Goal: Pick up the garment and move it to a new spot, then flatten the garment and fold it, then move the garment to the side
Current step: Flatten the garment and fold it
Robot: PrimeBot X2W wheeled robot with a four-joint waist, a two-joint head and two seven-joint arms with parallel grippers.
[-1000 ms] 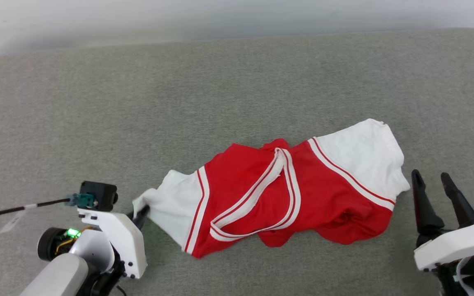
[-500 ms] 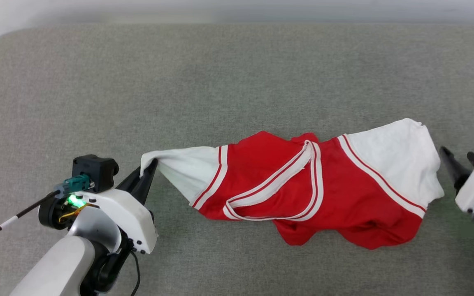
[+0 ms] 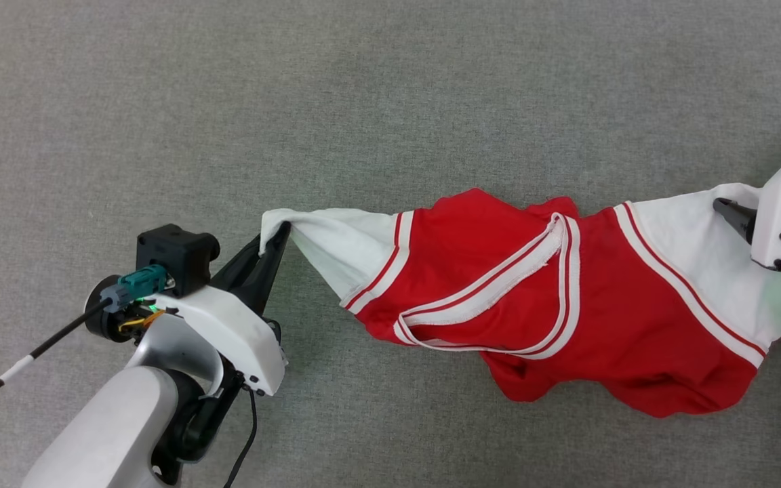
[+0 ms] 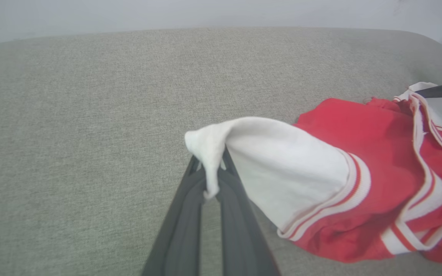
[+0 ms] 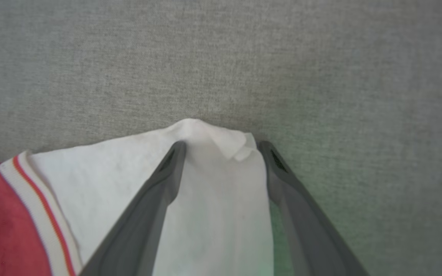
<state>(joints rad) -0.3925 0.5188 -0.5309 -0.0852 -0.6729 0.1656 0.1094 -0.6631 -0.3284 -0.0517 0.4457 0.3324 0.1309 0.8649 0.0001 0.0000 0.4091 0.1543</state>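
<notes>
Since a second ago the left gripper (image 3: 274, 238) has risen with a white sleeve tip, drawing the garment (image 3: 567, 298) out into a long band, and the right gripper (image 5: 221, 145) has come over the opposite white sleeve; the camera has tilted too. Nearest, the left jaws are closed on that sleeve tip, with cloth bunched between them and held off the grey fabric worktop (image 3: 390, 102). Beyond, the red body lies crumpled on the worktop, striped collar uppermost. At the far end the right jaws stand wide open astride the other sleeve's corner, gripping nothing.
</notes>
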